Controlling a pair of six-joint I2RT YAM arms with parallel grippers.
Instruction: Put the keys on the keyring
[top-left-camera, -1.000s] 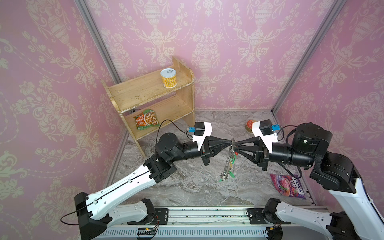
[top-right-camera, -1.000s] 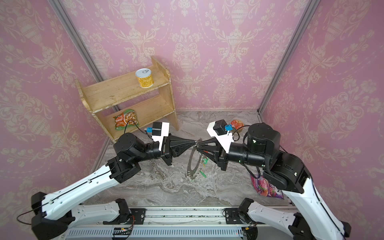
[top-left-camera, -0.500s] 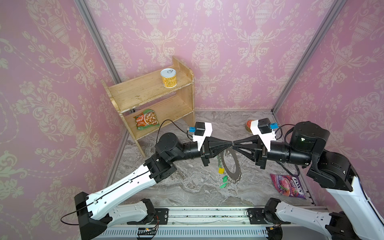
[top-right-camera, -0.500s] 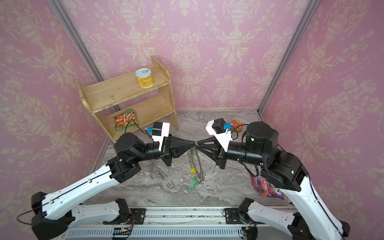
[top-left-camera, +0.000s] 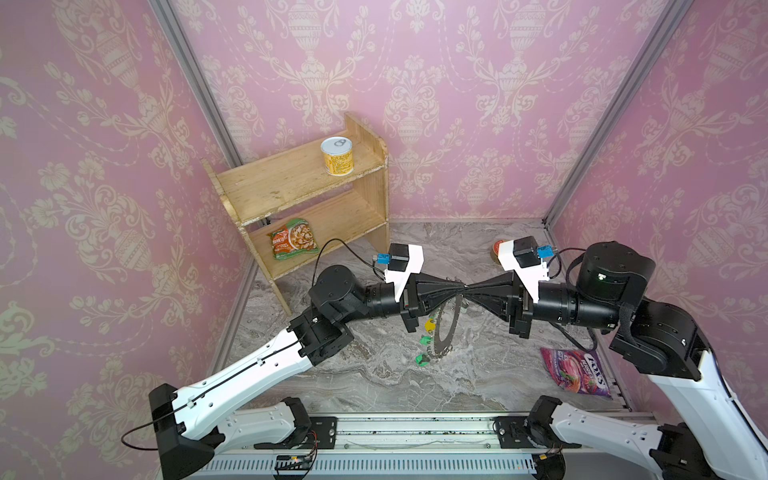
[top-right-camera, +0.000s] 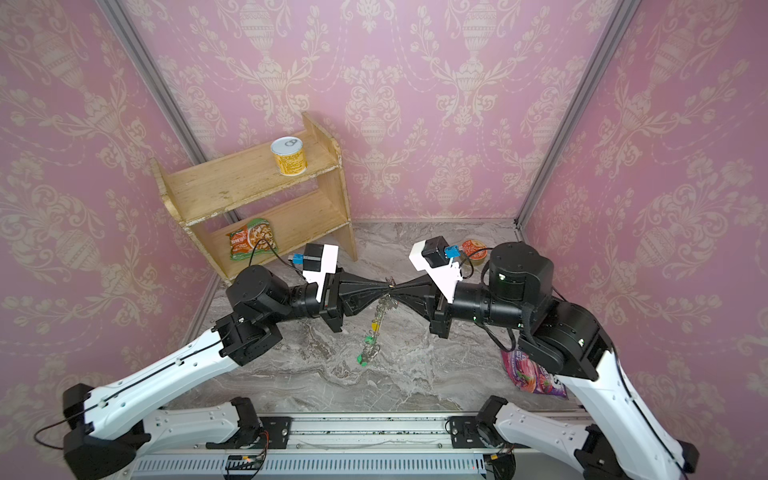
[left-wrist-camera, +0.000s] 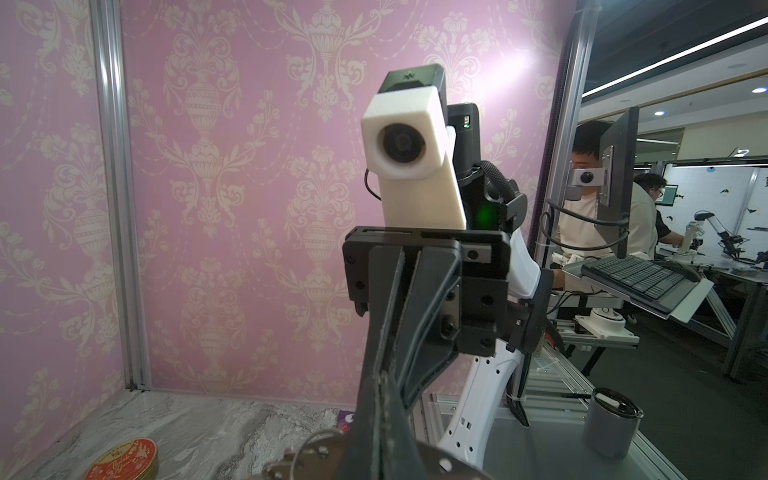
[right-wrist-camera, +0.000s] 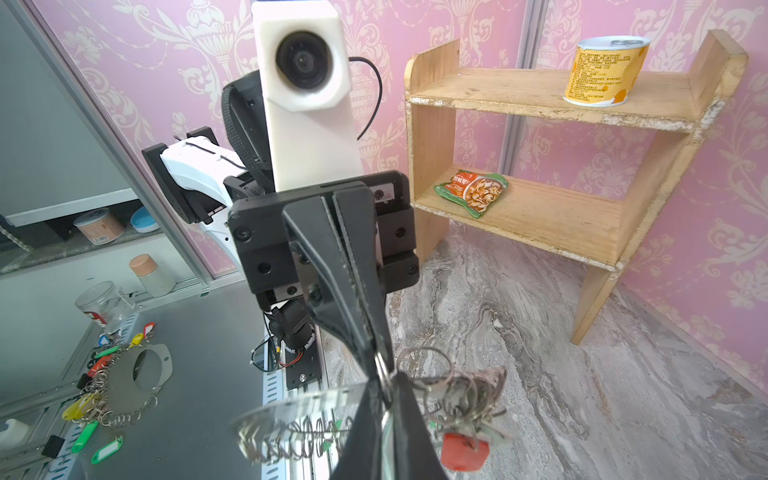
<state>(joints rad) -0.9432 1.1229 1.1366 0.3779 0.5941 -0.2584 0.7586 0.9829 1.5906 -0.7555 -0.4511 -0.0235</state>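
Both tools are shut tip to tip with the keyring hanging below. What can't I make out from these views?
What the right tool, facing the left tool, pinches: too small in both top views, covered by its own fingers in the right wrist view.
The keyring in the left wrist view: cut off by the bottom edge, behind the tools' fingers.
The keys: bunched and blurred in the right wrist view; count unclear.
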